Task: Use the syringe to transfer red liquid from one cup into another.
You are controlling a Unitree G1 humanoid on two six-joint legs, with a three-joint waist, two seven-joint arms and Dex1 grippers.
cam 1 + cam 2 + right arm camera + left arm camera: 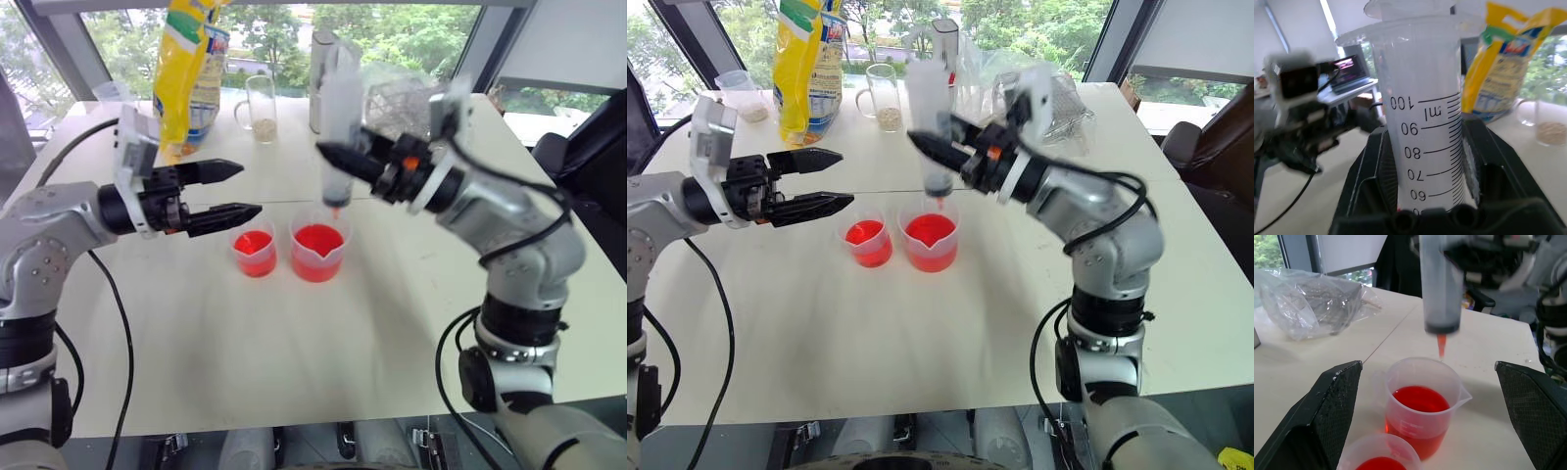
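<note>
My right gripper (338, 155) is shut on the syringe (340, 117), which stands upright with its red-orange tip (1441, 346) just above the spouted beaker (317, 247). That beaker holds red liquid (1420, 399). The smaller cup (254, 248), also with red liquid, stands close beside it on the left. My left gripper (233, 191) hovers open to the left of the cups, its fingers level and pointing toward them, nothing between them. The right wrist view shows the syringe barrel (1425, 122) with its printed scale clamped between the black fingers.
A yellow bag (191, 73), a handled glass mug (261, 108), a tall grey cylinder (321, 78) and a crumpled clear plastic bag (402, 98) stand along the back of the white table (294, 343).
</note>
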